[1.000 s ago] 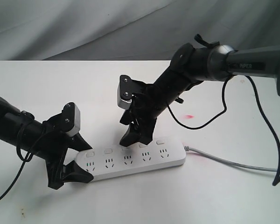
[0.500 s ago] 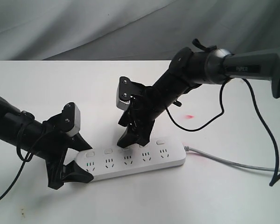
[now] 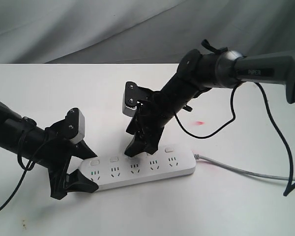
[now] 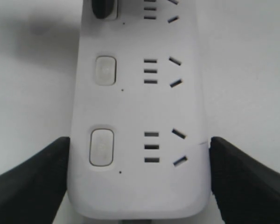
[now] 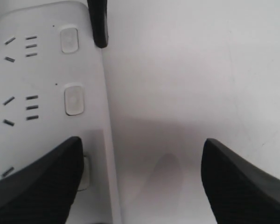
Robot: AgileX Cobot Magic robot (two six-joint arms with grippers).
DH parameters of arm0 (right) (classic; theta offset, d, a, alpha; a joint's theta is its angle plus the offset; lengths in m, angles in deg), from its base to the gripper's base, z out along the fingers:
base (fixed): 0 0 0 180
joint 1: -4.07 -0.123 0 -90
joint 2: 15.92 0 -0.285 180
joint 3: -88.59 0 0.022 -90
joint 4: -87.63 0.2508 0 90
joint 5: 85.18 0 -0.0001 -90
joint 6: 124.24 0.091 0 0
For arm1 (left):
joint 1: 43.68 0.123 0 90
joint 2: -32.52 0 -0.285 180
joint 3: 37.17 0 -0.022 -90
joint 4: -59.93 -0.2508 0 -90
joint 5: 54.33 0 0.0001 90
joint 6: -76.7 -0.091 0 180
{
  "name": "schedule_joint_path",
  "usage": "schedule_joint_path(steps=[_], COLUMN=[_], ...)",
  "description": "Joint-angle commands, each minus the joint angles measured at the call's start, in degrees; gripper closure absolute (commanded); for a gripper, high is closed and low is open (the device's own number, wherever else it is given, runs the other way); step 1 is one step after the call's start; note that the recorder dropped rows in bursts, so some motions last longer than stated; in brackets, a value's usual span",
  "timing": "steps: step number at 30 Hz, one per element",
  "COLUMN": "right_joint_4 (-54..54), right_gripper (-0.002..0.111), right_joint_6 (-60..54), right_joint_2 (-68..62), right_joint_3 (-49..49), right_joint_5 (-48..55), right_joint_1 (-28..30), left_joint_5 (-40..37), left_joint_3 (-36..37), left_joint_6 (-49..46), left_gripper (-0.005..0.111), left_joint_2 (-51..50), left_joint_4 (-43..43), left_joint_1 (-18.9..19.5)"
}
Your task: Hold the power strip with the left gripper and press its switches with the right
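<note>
The white power strip (image 3: 147, 168) lies on the table, sockets up. My left gripper (image 3: 87, 172) is shut on its left end; in the left wrist view the strip (image 4: 140, 107) fills the gap of the left gripper (image 4: 139, 179), with both jaws against its sides. Two switches (image 4: 102, 147) show there. My right gripper (image 3: 141, 147) stands open over the row of switches (image 3: 113, 159), one finger on the third. In the right wrist view the right gripper (image 5: 140, 184) has one finger over a half-hidden switch (image 5: 86, 173) and the other above bare table.
The grey cord (image 3: 236, 170) runs from the strip's right end toward the right edge. A loose black cable (image 3: 221, 125) hangs from the right arm. A small red mark (image 3: 200, 122) sits on the white table (image 3: 88, 93). Grey cloth hangs behind.
The right arm has come down slightly, its finger still at the third switch. The left gripper and the strip have not moved.
</note>
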Motion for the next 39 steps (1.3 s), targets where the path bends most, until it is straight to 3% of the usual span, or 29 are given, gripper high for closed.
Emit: schedule_joint_path(steps=[1, 19, 25, 34, 39], right_joint_4=[-6.95, -7.25, 0.52, 0.57, -0.01], right_gripper=[0.043, 0.043, 0.043, 0.043, 0.043], right_joint_6=[0.53, 0.4, -3.42, -3.63, -4.86], right_joint_2=[-1.64, -1.49, 2.96, 6.27, 6.17], right_joint_3=[0.54, 0.54, 0.54, 0.65, 4.63], right_joint_5=[-1.66, -3.37, 2.75, 6.39, 2.29], right_joint_1=[-0.1, -1.14, 1.33, 6.28, 6.28], left_joint_5=[-0.29, -0.29, -0.29, -0.29, -0.29], left_joint_3=[-0.32, -0.32, -0.32, -0.32, -0.32], left_joint_6=[-0.32, -0.32, -0.32, -0.32, -0.32], left_gripper=[0.107, 0.107, 0.107, 0.107, 0.107], left_joint_2=[0.04, 0.04, 0.04, 0.04, 0.04], left_joint_4=[0.25, 0.25, 0.25, 0.25, 0.25], left_joint_1=[-0.19, -0.19, -0.19, -0.19, -0.19])
